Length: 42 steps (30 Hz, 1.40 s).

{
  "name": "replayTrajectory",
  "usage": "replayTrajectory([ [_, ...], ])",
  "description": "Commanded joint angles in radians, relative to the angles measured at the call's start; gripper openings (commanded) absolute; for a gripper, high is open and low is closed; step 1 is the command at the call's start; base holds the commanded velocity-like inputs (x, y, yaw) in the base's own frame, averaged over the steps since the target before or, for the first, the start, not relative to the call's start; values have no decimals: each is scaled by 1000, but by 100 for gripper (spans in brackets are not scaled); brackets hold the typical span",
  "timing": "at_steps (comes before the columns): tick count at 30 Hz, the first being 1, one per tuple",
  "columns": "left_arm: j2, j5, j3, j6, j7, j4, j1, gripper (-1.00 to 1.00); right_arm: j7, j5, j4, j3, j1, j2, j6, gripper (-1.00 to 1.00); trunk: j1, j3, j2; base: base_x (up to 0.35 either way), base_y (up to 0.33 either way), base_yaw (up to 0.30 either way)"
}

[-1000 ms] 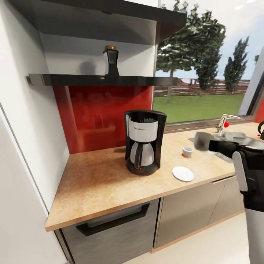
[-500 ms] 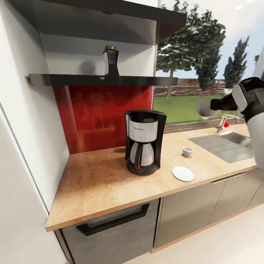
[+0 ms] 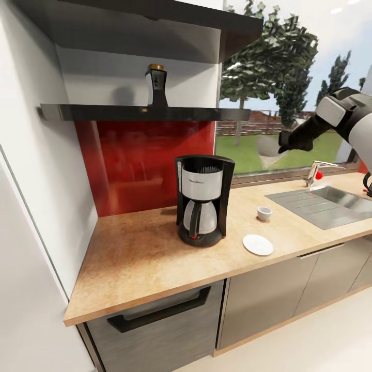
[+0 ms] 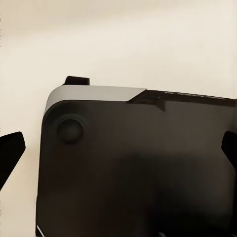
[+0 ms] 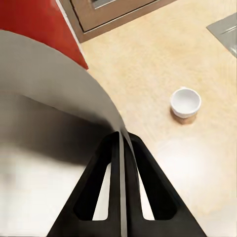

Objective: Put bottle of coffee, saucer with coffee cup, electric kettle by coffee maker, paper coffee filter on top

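A: What is seen at the left of the head view?

B: The bottle of coffee [image 3: 156, 86] is seen upright on the kitchen shelf [image 3: 103, 112], long axis vertical, cap upward. Beneath it a red backsplash [image 3: 144, 165] is seen, and the coffee maker [image 3: 203, 199] is stood upright on the worktop [image 3: 139, 263], its carafe handle faced toward the camera.

A: And to the right of that?

B: The coffee cup [image 3: 264, 213] is set mouth-up on the worktop, apart from the saucer [image 3: 258, 245], which is laid flat nearer the worktop's front edge. Further right a sink [image 3: 330, 201] and a tap [image 3: 316, 173] are seen.

A: Where is the paper coffee filter?

B: The paper coffee filter [image 3: 269, 145] is held in the air before the window, above the worktop, by the right claw [image 3: 287, 142]. In the right wrist view the right claw [image 5: 120, 148] is pinched on the filter's [image 5: 54, 94] thin edge, fingers together, with the cup [image 5: 185, 102] below.

A: And the left claw?

B: Its black fingertips [image 4: 11, 153] are seen spread wide beside a dark robot body panel [image 4: 138, 168]; nothing is gripped.
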Motion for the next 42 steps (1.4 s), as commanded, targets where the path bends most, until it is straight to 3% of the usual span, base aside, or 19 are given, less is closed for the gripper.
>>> replayTrajectory([
  [1, -1, 1, 6, -1, 0, 0, 0, 100, 33, -10, 3, 12, -3, -1, 2, -100, 0, -1, -1, 0, 15, 0],
  [8, 0, 1, 6, -1, 1, 0, 0, 100, 96, -11, 5, 12, -15, -2, 2, -100, 0, -1, -1, 0, 85, 0],
  [15, 0, -1, 6, -1, 2, 0, 0, 100, 218, -12, 5, 12, -46, -2, 2, -100, 0, -1, -1, 0, 11, 0],
  [42, 13, 1, 6, -1, 0, 0, 0, 100, 226, -12, 5, 11, -48, 15, 2, -100, 0, -1, -1, 0, 102, 0],
])
